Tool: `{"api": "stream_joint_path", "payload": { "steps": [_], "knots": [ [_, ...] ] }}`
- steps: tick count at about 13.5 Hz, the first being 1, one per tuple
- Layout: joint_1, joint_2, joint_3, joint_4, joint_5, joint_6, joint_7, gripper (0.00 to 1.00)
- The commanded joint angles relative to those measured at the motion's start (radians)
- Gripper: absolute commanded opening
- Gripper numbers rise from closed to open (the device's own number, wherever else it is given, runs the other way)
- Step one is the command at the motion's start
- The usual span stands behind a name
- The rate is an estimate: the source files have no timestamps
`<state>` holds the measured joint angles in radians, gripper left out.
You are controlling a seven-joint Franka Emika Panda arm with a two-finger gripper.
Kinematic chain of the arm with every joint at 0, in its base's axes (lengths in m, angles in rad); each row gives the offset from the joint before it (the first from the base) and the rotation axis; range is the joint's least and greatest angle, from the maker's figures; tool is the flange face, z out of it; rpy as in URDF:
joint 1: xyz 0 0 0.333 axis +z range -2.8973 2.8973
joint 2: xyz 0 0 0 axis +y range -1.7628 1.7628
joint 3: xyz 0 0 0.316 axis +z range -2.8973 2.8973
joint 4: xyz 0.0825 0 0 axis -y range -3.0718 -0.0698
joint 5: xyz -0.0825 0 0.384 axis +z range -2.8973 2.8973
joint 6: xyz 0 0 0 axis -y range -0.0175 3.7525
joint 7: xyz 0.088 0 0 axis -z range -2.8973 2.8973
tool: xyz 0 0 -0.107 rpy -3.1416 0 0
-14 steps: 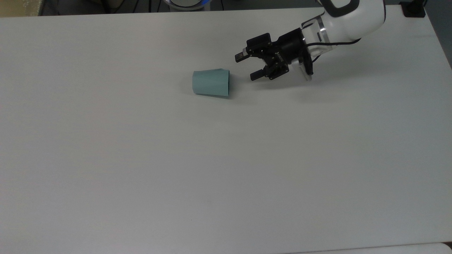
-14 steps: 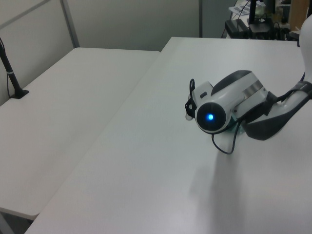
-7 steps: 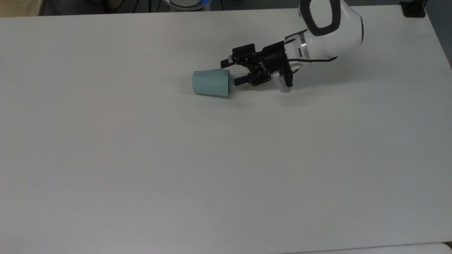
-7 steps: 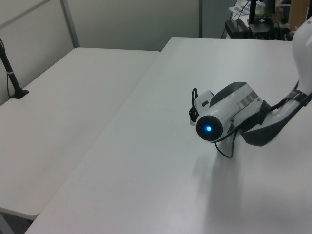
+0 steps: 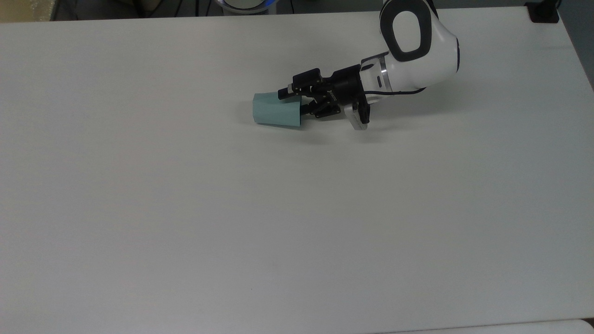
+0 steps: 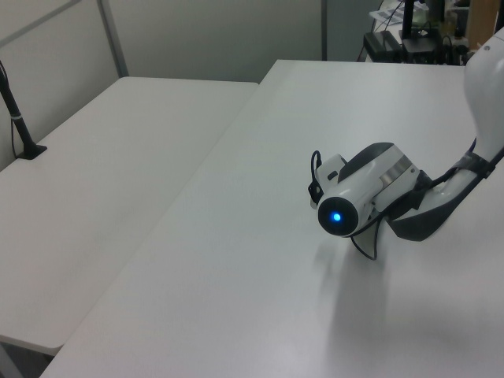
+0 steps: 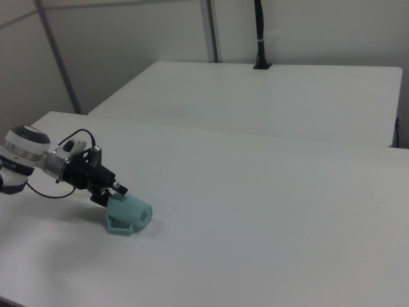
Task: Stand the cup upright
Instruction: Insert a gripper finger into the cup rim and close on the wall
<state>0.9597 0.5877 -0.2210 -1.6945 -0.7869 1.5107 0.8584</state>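
Currently the pale teal cup [image 5: 276, 109] lies on its side on the white surface [image 5: 232, 208], in the upper middle of the top view, wide rim toward the top view's right. The gripper [image 5: 294, 100] is spread at that rim, one finger along the cup's upper edge, the other at the mouth. In the right view, cup [image 7: 130, 214] and gripper [image 7: 112, 189] sit at lower left, touching.

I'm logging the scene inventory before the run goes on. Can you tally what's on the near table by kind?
Cups: 1, the teal cup, lying on its side on the white table.
Robot arms: 1, its pincer open at the cup's rim.
Total: 2.
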Motion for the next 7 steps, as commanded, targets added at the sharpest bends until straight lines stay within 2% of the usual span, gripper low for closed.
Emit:
{"api": "stream_joint_path", "payload": {
  "steps": [1, 2, 7],
  "knots": [
    [0.002, -0.017, -0.005, -0.034, -0.023, 0.022, 0.031, 0.12],
    [0.002, -0.017, -0.005, -0.039, -0.026, 0.022, 0.033, 0.0],
    [0.002, -0.017, -0.005, -0.077, -0.035, 0.043, 0.031, 0.0]
  ]
}}
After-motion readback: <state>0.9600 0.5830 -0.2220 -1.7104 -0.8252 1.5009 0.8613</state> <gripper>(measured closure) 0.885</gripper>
